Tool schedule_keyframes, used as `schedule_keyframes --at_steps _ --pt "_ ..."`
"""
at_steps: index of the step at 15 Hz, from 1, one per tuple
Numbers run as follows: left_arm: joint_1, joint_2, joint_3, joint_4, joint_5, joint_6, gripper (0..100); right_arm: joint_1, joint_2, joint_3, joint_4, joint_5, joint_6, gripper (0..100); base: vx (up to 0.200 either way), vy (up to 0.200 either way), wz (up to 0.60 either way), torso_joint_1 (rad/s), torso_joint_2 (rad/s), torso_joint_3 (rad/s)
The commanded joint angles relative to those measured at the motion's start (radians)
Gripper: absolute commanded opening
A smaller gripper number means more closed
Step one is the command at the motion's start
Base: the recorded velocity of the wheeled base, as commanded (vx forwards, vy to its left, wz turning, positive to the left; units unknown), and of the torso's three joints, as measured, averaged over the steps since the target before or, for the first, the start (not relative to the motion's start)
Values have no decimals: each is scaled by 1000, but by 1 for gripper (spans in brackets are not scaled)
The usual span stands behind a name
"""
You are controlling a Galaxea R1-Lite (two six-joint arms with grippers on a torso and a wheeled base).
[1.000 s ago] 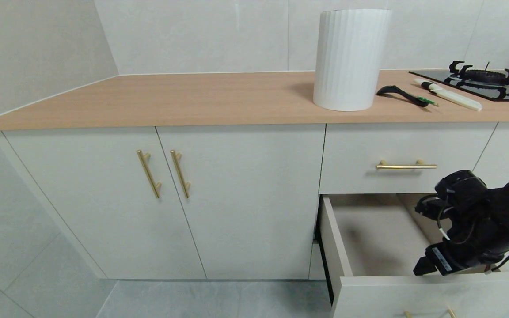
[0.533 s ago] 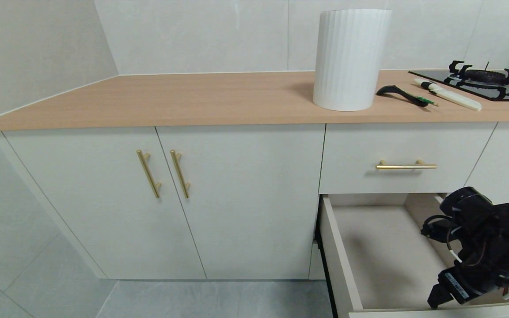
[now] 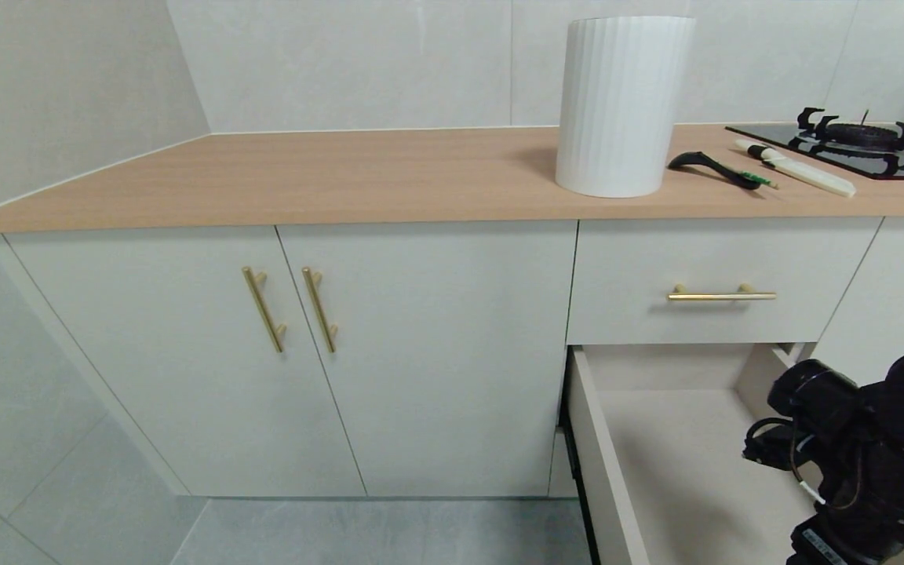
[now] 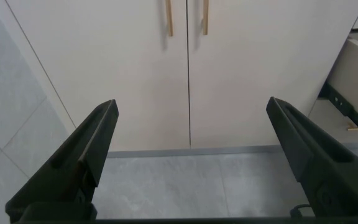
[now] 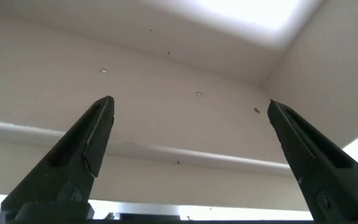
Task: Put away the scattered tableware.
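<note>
1. The left gripper (image 4: 191, 106) is spread wide and empty, facing the cupboard doors (image 3: 295, 345).
2. The drawer (image 3: 603, 447) is out farther than a second ago, ready for things. The right gripper (image 5: 189, 102), spread wide, is in it.
3. The black spoon (image 3: 715, 167) and the long white tool (image 3: 797, 169) lie flat near the counter's (image 3: 342, 173) right end.

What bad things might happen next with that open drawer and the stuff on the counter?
The right arm hangs low over the open drawer, so lifting it might bump the drawer's wall. The black spoon and white knife lie close to the tall white container, so reaching for them might knock it.
</note>
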Motion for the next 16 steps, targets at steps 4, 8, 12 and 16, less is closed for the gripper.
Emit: schedule_keyframes --at_steps 4,8,12,16 --pt "0 1 0 1 0 0 100 -5 -126 -55 -11 29 5 100 0 0 0 0 0 0" --pt "0 1 0 0 0 0 100 -69 -345 -115 -57 126 39 100 0 0 0 0 0 0" --pt "0 1 0 0 0 0 100 -94 -508 -116 -106 131 38 100 0 0 0 0 0 0" --pt "0 1 0 0 0 0 100 -94 -542 -118 -112 129 36 100 0 0 0 17 -204 -278"
